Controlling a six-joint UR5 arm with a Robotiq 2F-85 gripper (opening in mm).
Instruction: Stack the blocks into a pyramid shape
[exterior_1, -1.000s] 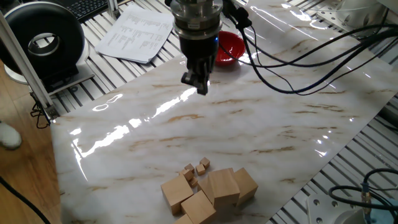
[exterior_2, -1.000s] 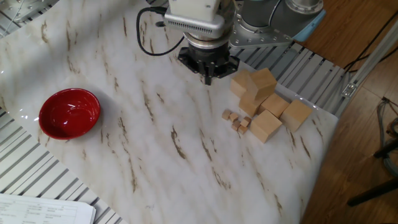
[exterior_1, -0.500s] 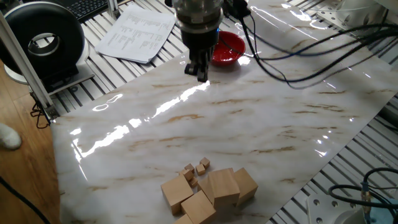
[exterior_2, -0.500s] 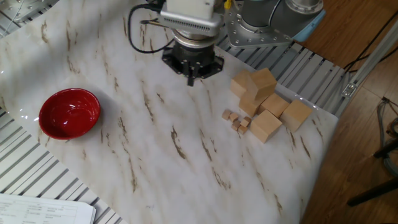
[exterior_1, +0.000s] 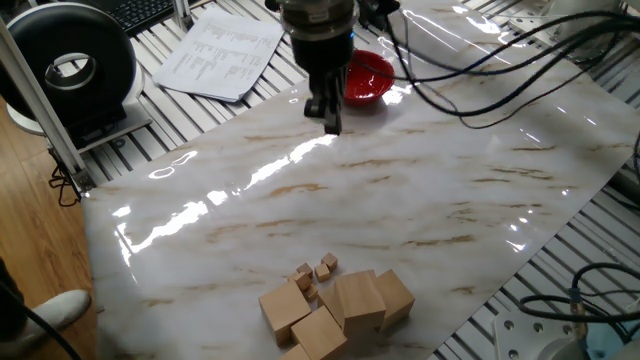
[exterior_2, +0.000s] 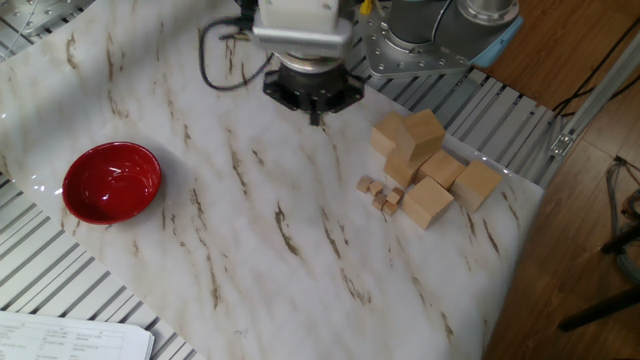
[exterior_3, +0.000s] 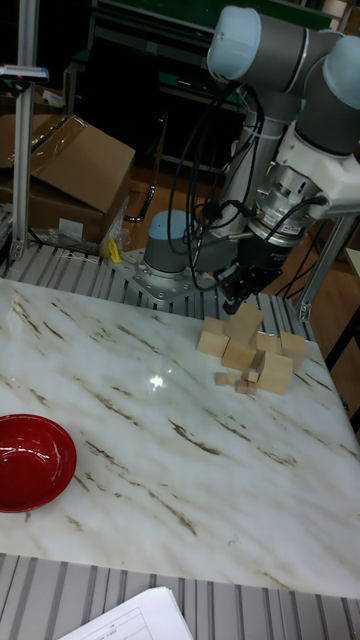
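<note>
Several large tan wooden blocks lie bunched near one table corner. One block sits raised on the others, and the rest rest loosely on the marble, forming no clear pyramid shape. My gripper hangs over bare marble well away from the cluster. Its fingers point down, close together, with nothing between them. From the other side, the gripper is left of the blocks, and in the tall view the gripper appears just above them.
A few tiny wooden cubes lie beside the big ones. A red bowl sits toward the opposite end of the table. Papers lie off the marble, black cables trail behind the arm, and the slatted table edge is right by the blocks.
The gripper has shifted away from the block cluster, toward the red bowl's end of the table, still shut and empty. The blocks have not moved.
</note>
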